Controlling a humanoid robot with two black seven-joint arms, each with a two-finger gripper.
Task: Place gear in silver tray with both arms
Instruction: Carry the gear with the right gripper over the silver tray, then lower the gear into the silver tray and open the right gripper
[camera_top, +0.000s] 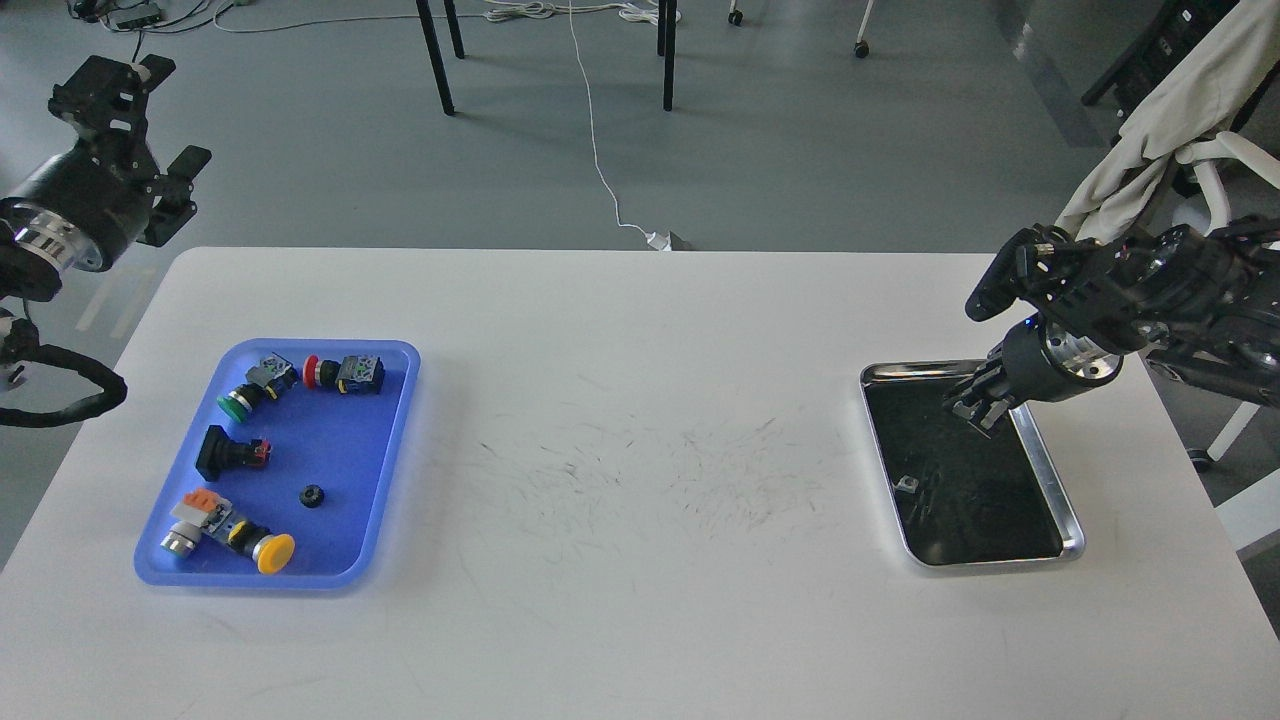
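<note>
The right arm's fingers (980, 408) hung over the far right part of the silver tray (1050, 470), pointing down toward its dark bottom; seen small and dark, whether they stood apart or together could not be told, and nothing showed between them. The silver tray sat near the right edge of the white table (620, 340). Inside it, below and to the left of those fingers and well apart from them, lay a small pale piece (906, 485) on the mirror-like bottom; what it was could not be made out.

The left arm's fingers (135, 120) were raised beyond the table's far left corner, over the grey floor, spread apart and holding nothing. Well below them on the table rested a blue plastic tray (395, 400). In it lay a green push-button (240, 398), a red push-button (340, 373), a black switch part (228, 452), a yellow mushroom-head button (262, 547) and a small black gear (313, 495), the gear apart from the rest, near the tray's middle.
</note>
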